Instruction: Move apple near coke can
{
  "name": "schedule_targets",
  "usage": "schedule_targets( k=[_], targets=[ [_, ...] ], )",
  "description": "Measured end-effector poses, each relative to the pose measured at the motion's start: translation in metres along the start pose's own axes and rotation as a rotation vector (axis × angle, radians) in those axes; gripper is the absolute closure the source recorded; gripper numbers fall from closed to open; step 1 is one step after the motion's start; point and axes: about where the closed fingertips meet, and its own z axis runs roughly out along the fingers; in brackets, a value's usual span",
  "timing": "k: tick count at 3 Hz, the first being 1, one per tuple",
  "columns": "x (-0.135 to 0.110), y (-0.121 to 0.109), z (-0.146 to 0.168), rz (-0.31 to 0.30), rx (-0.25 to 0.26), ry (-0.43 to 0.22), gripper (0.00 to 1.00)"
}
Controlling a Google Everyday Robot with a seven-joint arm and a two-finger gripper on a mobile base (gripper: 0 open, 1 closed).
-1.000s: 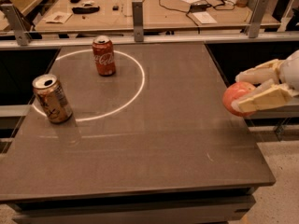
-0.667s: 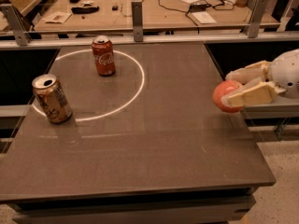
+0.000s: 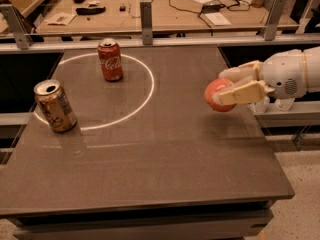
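Observation:
The apple (image 3: pixel 216 92) is orange-red and round, held between the cream fingers of my gripper (image 3: pixel 226 89) above the right part of the table. The gripper is shut on the apple and comes in from the right edge of the view. The coke can (image 3: pixel 110 60) is red with white script and a silver top. It stands upright toward the back of the table, left of centre, inside a white circle line, well to the left of the apple.
A tan-gold can (image 3: pixel 55 106) with dark markings stands at the left edge of the dark table (image 3: pixel 160 174). A metal rail with posts (image 3: pixel 146 15) runs behind the table, with a wooden bench (image 3: pixel 165 14) holding cables and papers beyond it.
My gripper has carried the apple leftward, from the table's right edge to a spot over the tabletop. The cans have not moved.

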Motion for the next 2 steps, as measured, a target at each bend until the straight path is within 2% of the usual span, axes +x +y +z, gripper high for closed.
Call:
schedule_targets(
  k=[2],
  targets=[
    [-0.001,-0.025,0.065,0.009,-0.022,-0.054,1.0]
  ],
)
